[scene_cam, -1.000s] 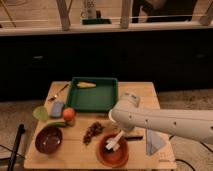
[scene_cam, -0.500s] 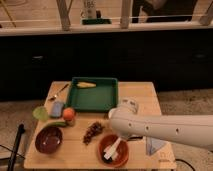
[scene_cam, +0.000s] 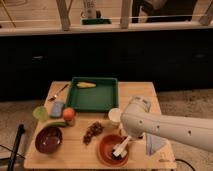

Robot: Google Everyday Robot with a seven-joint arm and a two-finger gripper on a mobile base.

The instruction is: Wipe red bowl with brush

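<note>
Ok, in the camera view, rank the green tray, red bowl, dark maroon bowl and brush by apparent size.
Largest: green tray.
Next: red bowl and dark maroon bowl, which look about alike, so unranked.
Smallest: brush, inside the red bowl, with the gripper at the bowl's back-right.

Arm (scene_cam: 170, 127) and gripper (scene_cam: 128, 142) are at the back-right of the red bowl (scene_cam: 105, 150); a dark cluster (scene_cam: 93, 131) stands near its back-left rim; bench (scene_cam: 75, 157) at front-left lies open.

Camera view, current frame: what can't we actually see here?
Camera view:
- hand, at the red bowl's back-right: largely covered by the arm.
- brush: the white handle and dark bristles show; bowl contact unclear.
- pale blue item right of the bowl: top hidden by the arm.
</note>
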